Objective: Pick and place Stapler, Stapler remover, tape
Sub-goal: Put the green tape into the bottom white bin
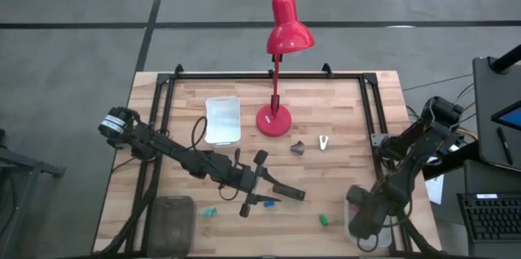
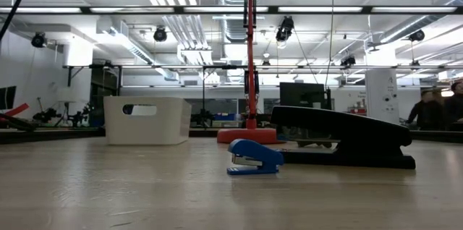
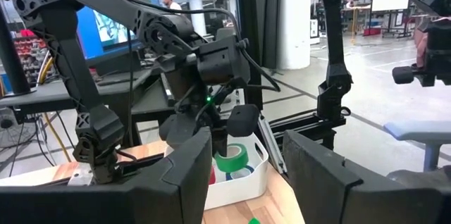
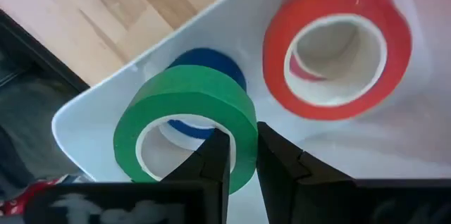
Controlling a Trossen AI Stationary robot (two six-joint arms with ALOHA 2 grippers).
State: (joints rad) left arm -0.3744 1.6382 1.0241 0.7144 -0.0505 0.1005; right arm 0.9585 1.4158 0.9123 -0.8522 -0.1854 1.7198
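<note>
The black stapler lies flat on the table near the middle of its near side. My left gripper is part open high above the table, and the low view shows no finger on the stapler. My right gripper reaches down into a white bin at the near right and is shut on the green tape roll. A red roll and a blue roll lie in the bin. My right gripper pinches the green roll's wall, with one finger inside the ring's hole and one outside. The fingers come from above, pointing down into the bin. The roll sits tilted, partly over the blue roll and about level with the bin's rim.
A tiny blue stapler lies just in front of the black one, with small green blocks nearby. A red lamp, a white tray, a small dark object and a pale one sit farther back. A dark tray is near left.
</note>
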